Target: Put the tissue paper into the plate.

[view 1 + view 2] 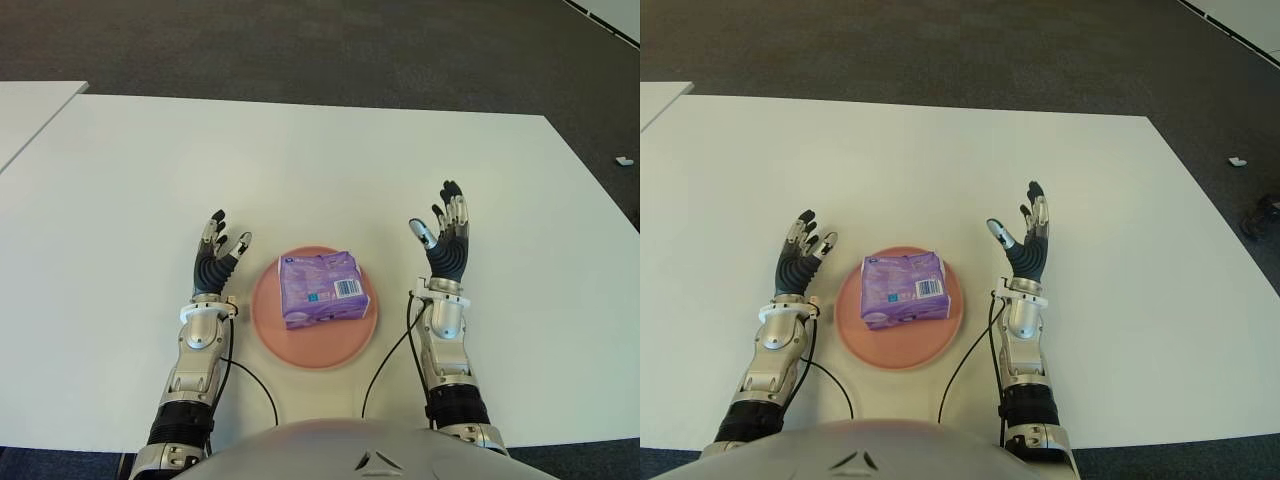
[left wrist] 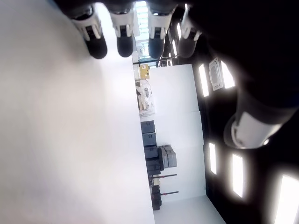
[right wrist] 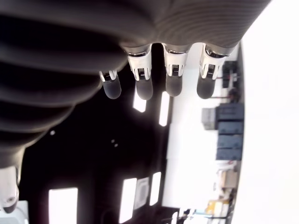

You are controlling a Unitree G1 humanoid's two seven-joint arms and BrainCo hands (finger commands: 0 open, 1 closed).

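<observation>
White table [image 1: 320, 170] fills the scene, dark carpet beyond. From left to right: the left hand [image 1: 215, 262], fingers spread and empty; one pink plate [image 1: 300, 345] bearing one purple tissue pack [image 1: 321, 288]; the right hand [image 1: 447, 242], also splayed and empty. Only the wrist views show ceiling lights and office cabinets past the fingertips.

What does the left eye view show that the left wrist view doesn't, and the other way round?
Only the left eye view shows the purple tissue pack lying on the pink plate, with the right hand open on the plate's right side. Only the left wrist view shows the room beyond: ceiling lights and cabinets. Both show the left hand, fingers spread and empty, and the white table.
</observation>
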